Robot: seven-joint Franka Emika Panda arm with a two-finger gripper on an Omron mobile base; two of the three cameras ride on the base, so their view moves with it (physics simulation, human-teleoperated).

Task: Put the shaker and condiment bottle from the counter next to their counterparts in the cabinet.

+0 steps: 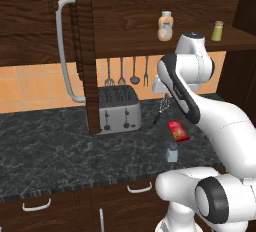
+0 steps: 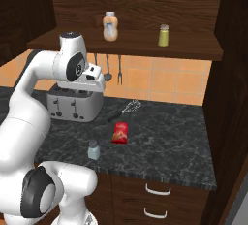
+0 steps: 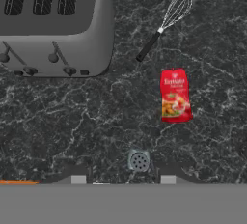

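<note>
The small pale blue-grey shaker [image 1: 172,152] [image 2: 93,150] stands upright near the front edge of the black marbled counter [image 1: 50,146]. Seen from above, the shaker [image 3: 139,161] shows its perforated grey cap. The red condiment bottle [image 1: 178,131] [image 2: 120,133] [image 3: 175,95] lies on its side just behind it. On the cabinet shelf [image 2: 135,47] stand the peach-orange bottle [image 1: 165,26] [image 2: 110,26] and the yellow-green shaker [image 1: 217,31] [image 2: 164,35]. My gripper [image 3: 122,178] hangs high over the counter and points straight down. Its fingers stand apart, holding nothing, with the shaker far below between them.
A grey toaster [image 1: 119,110] [image 3: 53,25] stands at the back left of the two items, and a whisk [image 2: 128,107] [image 3: 164,25] lies behind the red bottle. The open cabinet door with its grey bar handle [image 1: 62,51] juts out over the toaster. Utensils hang on the tiled wall.
</note>
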